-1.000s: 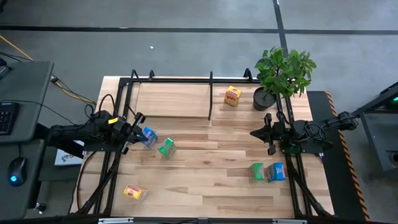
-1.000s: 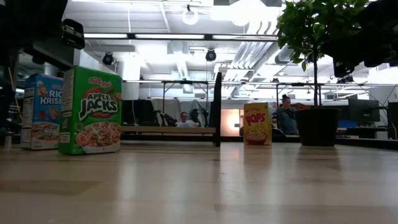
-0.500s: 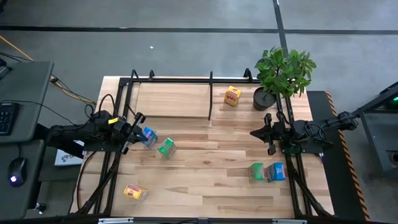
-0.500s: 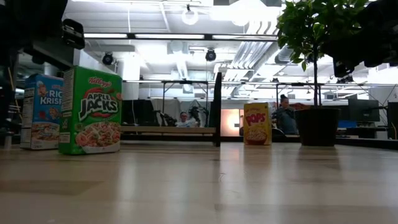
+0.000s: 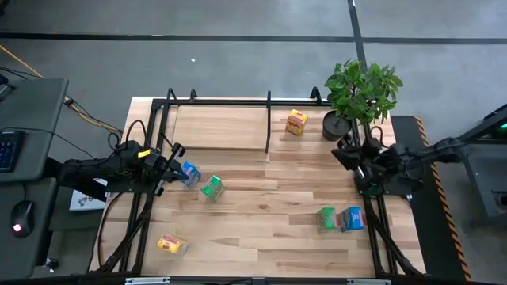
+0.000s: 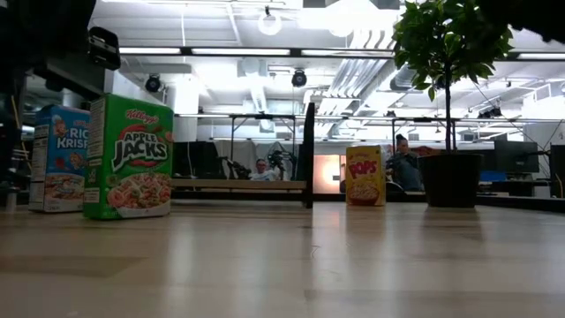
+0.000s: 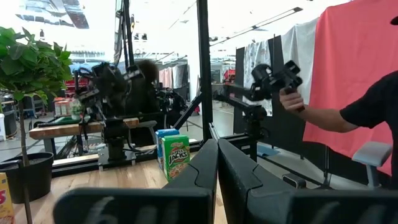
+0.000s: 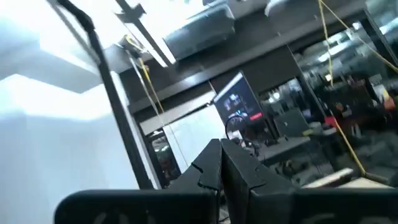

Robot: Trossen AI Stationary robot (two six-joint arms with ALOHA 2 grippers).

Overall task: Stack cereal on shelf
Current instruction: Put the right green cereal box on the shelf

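Observation:
In the high view, one yellow-orange cereal box (image 5: pixel 296 122) stands on the tabletop, right of the black divider (image 5: pixel 268 131). On the tabletop, a blue box (image 5: pixel 190 173) and a green box (image 5: pixel 211 188) stand left of centre, and they show large in the low view (image 6: pixel 60 159) (image 6: pixel 129 157). A second yellow box (image 5: pixel 172 245) lies near the front left. Another green box (image 5: pixel 325 218) and blue box (image 5: pixel 352 218) stand at the right. My left gripper (image 5: pixel 174 168) hovers shut just left of the blue box. My right gripper (image 5: pixel 347 150) is shut beside the plant pot.
A potted plant (image 5: pixel 360 95) stands well right of the shelf, close to my right gripper. Black frame bars run along both table sides. Bare tabletop lies in the middle (image 5: pixel 269 198). A person's arm (image 7: pixel 323 115) holding a device shows beyond the table in the left wrist view.
My right gripper has swung toward the far edge and the plant pot and tipped upward, leaving the upper right of the low view. My left arm and all boxes have kept still.

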